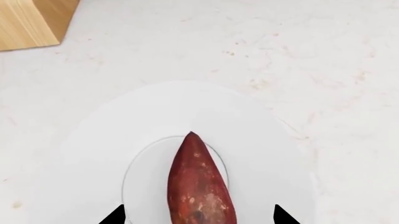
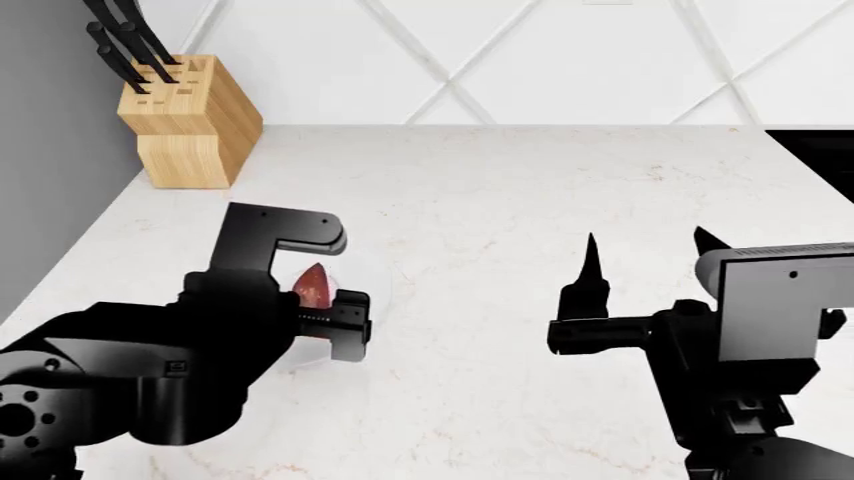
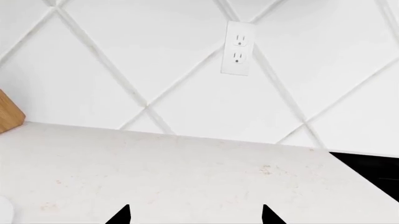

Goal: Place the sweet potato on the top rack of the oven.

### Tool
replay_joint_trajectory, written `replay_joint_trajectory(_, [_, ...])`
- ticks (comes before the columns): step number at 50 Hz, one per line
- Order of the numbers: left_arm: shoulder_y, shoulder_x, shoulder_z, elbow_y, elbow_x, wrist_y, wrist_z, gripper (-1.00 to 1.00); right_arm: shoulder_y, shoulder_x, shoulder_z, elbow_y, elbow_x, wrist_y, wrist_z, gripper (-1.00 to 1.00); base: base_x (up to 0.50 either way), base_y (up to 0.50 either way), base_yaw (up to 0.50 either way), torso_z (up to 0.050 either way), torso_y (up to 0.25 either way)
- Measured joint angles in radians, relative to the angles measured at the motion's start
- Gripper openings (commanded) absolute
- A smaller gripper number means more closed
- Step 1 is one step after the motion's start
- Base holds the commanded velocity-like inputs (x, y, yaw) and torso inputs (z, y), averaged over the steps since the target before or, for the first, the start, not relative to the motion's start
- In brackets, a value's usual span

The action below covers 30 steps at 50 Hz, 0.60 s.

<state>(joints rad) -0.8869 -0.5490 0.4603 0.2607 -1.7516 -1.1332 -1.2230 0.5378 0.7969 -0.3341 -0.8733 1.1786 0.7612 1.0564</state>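
Tapered reddish-brown sweet potato [image 1: 198,186] lies on round white plate [image 1: 262,140] near marbled counter [image 2: 534,200] left edge, left pincer [image 1: 198,217] apart around it, right pincer [image 2: 647,250] apart, empty.

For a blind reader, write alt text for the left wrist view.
A reddish-brown sweet potato lies on a white plate between the open left gripper tips. The plate sits on a pale marble counter, a wooden knife block beyond.

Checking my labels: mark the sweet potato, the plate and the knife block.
sweet potato [image 1: 198,186]: left wrist view, middle of its body.
plate [image 1: 262,140]: left wrist view, bare outer rim.
knife block [image 2: 187,125]: head view, front wooden face.
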Motion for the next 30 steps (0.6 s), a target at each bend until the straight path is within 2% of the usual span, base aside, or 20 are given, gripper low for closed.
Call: replay_joint_trajectory(30, [-0.005,0.013,0.031,-0.041,0.049,0.009,0.062,1.0,-0.014,-0.005,-0.013,0.023,-0.032,-0.017,-0.023,1.0,0.0,0.0,0.0,0.0,0.0])
